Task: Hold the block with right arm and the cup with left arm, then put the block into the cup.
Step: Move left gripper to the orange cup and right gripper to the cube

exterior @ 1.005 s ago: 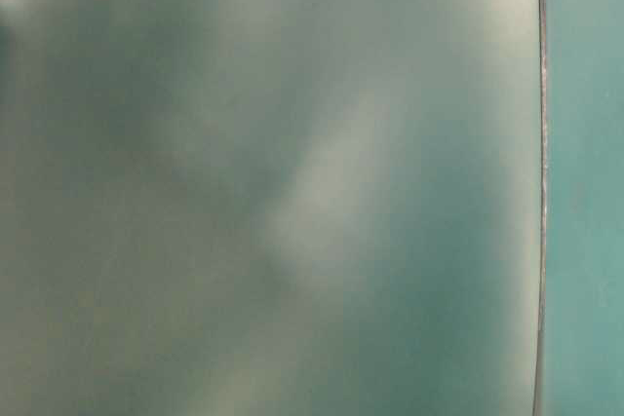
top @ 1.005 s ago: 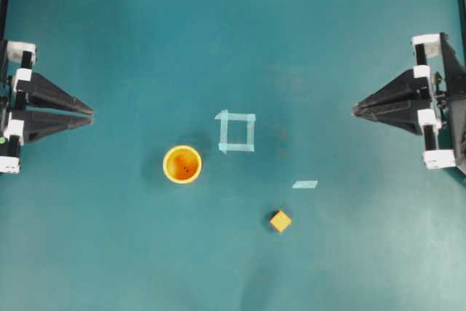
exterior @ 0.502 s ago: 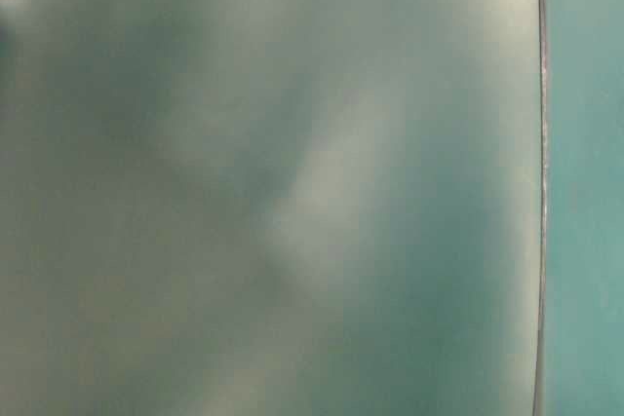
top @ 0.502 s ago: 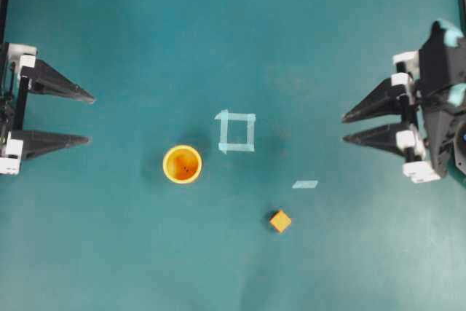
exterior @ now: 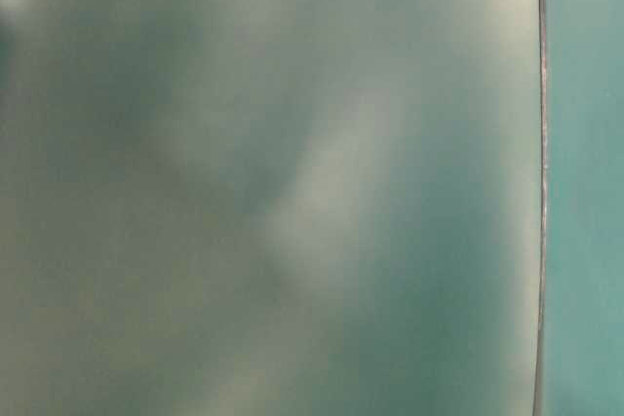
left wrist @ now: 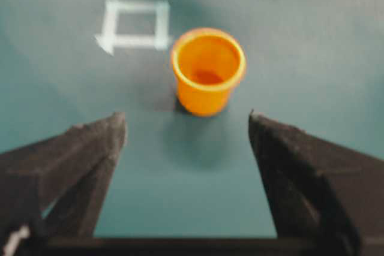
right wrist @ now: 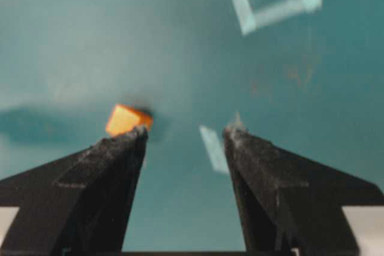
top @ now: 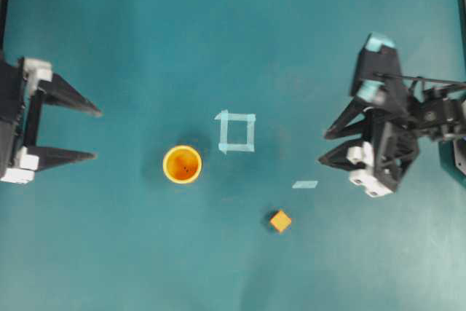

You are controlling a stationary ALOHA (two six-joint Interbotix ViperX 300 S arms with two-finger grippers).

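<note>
The block was seen nearest, alone on bare worktop, well apart from the cup beside the tape square. Left gripper and right gripper were spread wide, empty; both had been nearly shut before, the right since swung inward.

Small round yellow-orange cup with yellow rim and darker orange inside: upright, mouth up, empty, on the teal table left of centre. Small orange-yellow cube block: resting on the table, corners turned diagonally, well apart from the cup, lower right of it.
</note>
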